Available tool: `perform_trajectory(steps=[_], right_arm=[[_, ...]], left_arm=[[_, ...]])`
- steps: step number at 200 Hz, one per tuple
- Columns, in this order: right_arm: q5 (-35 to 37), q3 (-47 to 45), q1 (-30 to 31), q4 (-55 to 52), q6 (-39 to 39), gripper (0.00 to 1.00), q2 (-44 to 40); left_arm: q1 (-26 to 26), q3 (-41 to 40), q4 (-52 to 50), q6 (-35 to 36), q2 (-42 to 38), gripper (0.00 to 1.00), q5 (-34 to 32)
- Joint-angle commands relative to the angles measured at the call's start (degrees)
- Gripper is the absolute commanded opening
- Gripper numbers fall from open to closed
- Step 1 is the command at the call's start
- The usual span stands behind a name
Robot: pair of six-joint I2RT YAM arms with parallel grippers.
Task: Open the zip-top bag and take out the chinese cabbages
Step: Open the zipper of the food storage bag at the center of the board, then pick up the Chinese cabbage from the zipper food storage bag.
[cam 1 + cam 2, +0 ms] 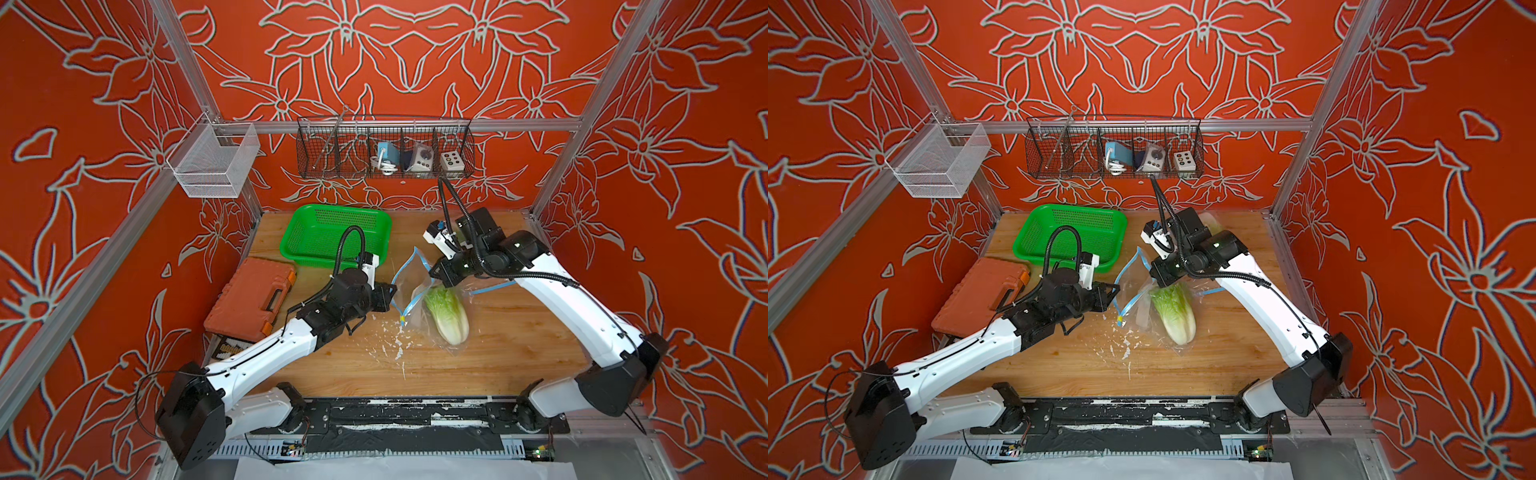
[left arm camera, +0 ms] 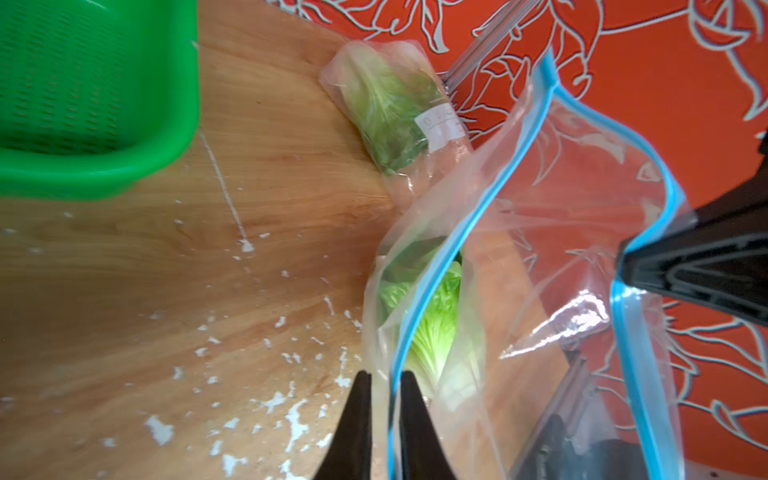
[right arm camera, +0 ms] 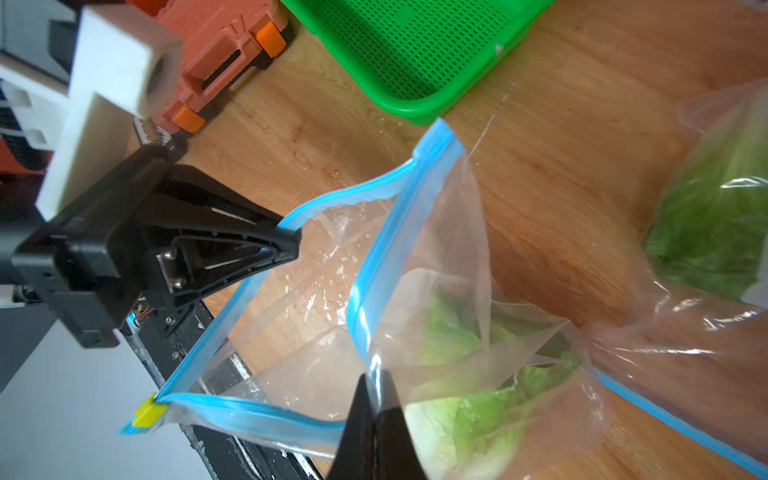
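Step in hand, as I judge it: spreading the mouth of the zip-top bag so a head can be drawn out. The right gripper is pinched tight on the blue rim on its side of the mouth. The left gripper sits at the opposite rim with its jaws a narrow gap apart and the blue edge running loosely between them, so I would not count that side as gripped. The yellow slider sits at one end of the track and the mouth gapes. One chinese cabbage lies inside the bag on the table, leafy end toward the mouth, just beside the right gripper. A second cabbage, in its own film with a white label, lies near the far edge of the table behind the right arm. Recommended: the right arm keeps its rim raised and steady, and the left goes in through the mouth with jaws wide. It should take the head past the loose leaves and draw along the bag's length; the film looks slippery and may ride out with it. Not determined: a third head shows in no view. A further blue strip beside the wrapped head may be a fold or another bag; I cannot tell.
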Motion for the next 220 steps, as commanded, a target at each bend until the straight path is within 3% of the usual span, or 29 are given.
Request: perform_trajectory(steps=[1, 4, 10, 27, 66, 72, 98, 106, 138, 220], right_arm=[[-6.1, -1.6, -0.1, 6.4, 1.4, 0.00, -1.4], [-6.6, -1.8, -0.1, 6.7, 1.5, 0.00, -1.4], [-7.2, -2.0, -0.1, 7.1, 1.7, 0.00, -1.5], [-8.2, -2.9, -0.1, 8.4, 2.2, 0.00, -1.9], [-8.5, -5.2, -0.1, 10.6, 3.2, 0.00, -2.4], [-8.3, -5.4, -0.1, 10.8, 3.4, 0.00, -2.3], [-7.8, -6.0, -0.1, 11.4, 3.9, 0.00, -2.7], [-7.8, -6.3, -0.1, 11.7, 4.0, 0.00, -2.9], [-7.8, -7.0, -0.2, 12.7, 4.6, 0.00, -3.5], [-10.0, -9.1, -0.2, 16.4, 6.5, 0.00, -3.9]], left_arm=[[2.2, 1.4, -4.7, 2.5, -3.0, 0.68, -3.1], [2.3, 1.9, -5.3, 3.1, -3.3, 0.78, -3.1], [2.3, 3.5, -6.8, 5.3, -3.2, 0.88, -2.2], [2.1, 11.6, -15.7, 10.8, -0.2, 0.99, 0.8], [-0.6, 20.1, -21.5, 10.0, 2.2, 0.99, 3.5], [-0.9, 20.6, -21.3, 8.7, 2.3, 0.94, 3.9], [-1.8, 20.6, -18.6, 2.7, 2.1, 0.48, 5.9], [-1.8, 20.1, -17.3, 1.0, 2.4, 0.41, 7.5], [-2.0, 17.7, -12.8, -4.7, 4.4, 0.28, 10.8], [-1.9, 12.5, -5.2, -11.8, 11.4, 0.12, 14.1]])
